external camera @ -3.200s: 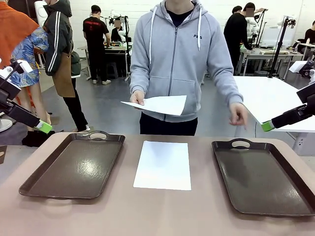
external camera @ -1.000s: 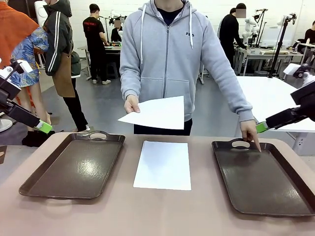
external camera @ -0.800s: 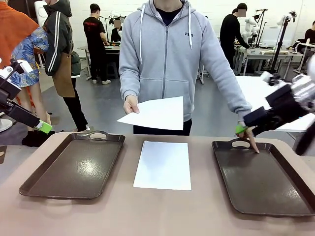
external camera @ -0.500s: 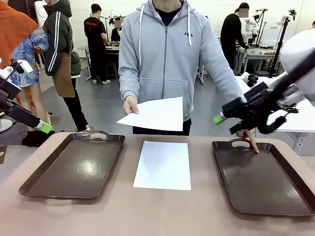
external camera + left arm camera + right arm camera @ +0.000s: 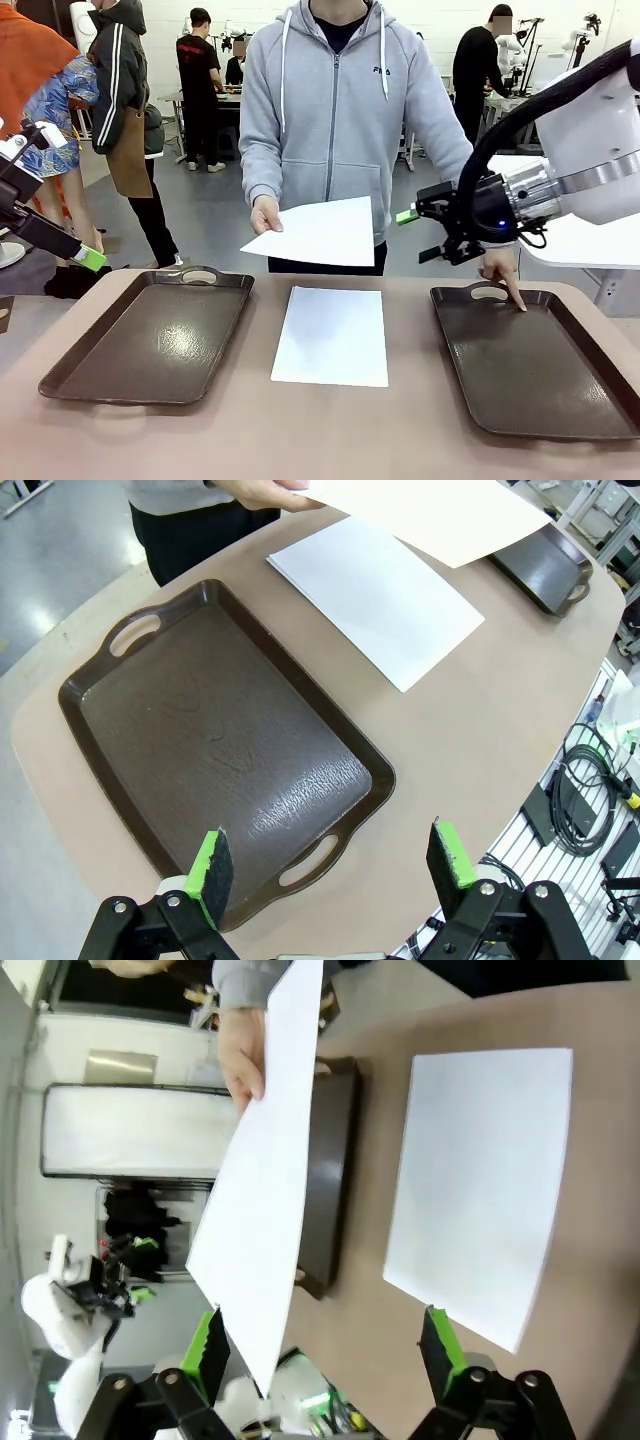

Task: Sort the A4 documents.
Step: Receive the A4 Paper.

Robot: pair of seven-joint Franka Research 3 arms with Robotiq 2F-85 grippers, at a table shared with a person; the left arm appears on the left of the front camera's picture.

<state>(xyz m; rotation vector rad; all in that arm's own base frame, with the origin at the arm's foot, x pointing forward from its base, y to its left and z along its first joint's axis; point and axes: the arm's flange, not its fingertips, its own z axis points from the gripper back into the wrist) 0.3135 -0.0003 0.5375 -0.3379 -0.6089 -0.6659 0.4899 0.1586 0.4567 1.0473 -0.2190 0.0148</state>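
Left gripper [image 5: 330,860]: jaws spread, empty, left of left tray [image 5: 150,340]. Two trays, two sheets. One sheet [image 5: 332,335] flat on table between trays. Second sheet [image 5: 318,232] in person's hand [image 5: 266,214], above table's far edge. Right gripper [image 5: 418,235]: jaws released, empty, just right of it. Other hand [image 5: 500,270]: finger on right tray [image 5: 530,370].

Left gripper [image 5: 330,858], right gripper [image 5: 321,1345]: both agape.

A4 sheet [image 5: 332,335]: thin matt white paper. Left tray [image 5: 150,335], right tray [image 5: 540,365] flanking it: dark brown plastic, glossy, grained (glare streaks). Counter [image 5: 300,430]: smooth matt beige.
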